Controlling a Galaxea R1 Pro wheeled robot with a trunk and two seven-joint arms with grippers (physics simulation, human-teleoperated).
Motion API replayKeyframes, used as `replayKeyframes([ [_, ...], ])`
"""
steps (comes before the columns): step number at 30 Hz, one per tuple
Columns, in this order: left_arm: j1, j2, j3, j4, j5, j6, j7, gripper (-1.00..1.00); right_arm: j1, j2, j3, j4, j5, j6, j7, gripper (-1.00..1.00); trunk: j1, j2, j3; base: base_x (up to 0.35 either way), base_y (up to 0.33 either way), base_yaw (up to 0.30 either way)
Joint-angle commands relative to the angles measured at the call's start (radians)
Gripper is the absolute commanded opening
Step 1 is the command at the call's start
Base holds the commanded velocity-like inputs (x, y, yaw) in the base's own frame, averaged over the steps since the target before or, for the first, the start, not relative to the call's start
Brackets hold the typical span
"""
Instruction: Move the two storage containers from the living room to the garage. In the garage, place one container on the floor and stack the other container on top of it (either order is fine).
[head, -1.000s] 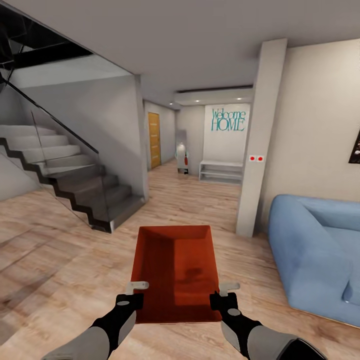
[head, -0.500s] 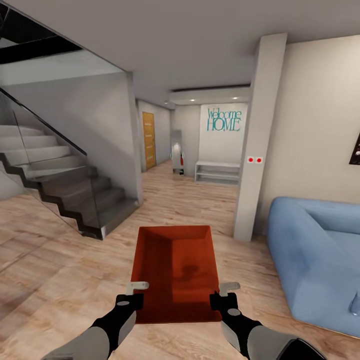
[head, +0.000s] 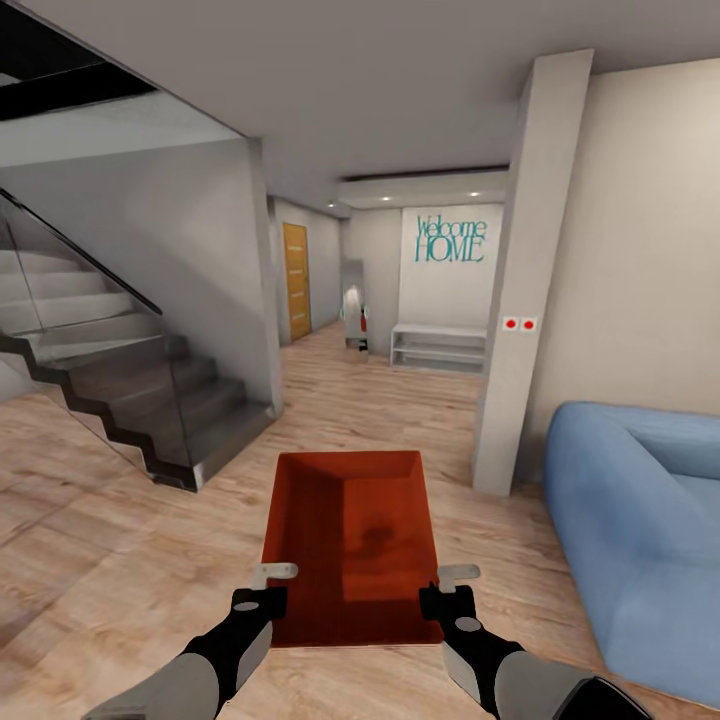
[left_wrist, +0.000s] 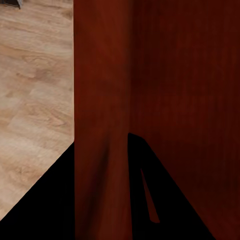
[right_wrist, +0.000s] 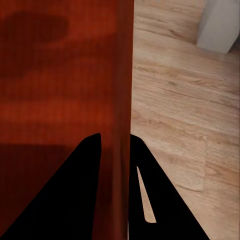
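The robot is travelling over the living room's plank floor (head: 110, 560), facing a hallway (head: 370, 370) between the staircase (head: 130, 390) and the pillar (head: 525, 290).

The storage container (head: 350, 545) is riding level and open side up, long axis pointing straight ahead.

The left gripper (head: 262, 590) is pinching its left wall, the right gripper (head: 450, 590) its right wall.

Recommended: keep both grips level and steer centrally.

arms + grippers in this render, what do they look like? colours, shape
Forearms are smooth light grey shells, turning to black wrist sections. Left gripper and right gripper each have a black body with pale grey, flat fingers. In the wrist views the fingers render as black tapering wedges. No cables or markings visible.
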Motion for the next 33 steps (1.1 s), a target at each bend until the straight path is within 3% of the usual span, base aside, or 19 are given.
replayKeyframes([
  [1, -0.001, 0.0, 0.054, -0.02, -0.026, 0.004, 0.006, -1.0, -0.001, 0.0, -0.009, 0.004, -0.029, -0.008, -0.006, -1.0, 0.001, -0.001, -0.001, 0.321, 0.0, 0.0],
  [33, -0.001, 0.0, 0.054, -0.02, -0.026, 0.004, 0.005, -1.0, -0.001, 0.0, -0.008, 0.004, -0.027, -0.009, -0.005, -1.0, 0.001, -0.001, -0.001, 0.321, 0.0, 0.0],
])
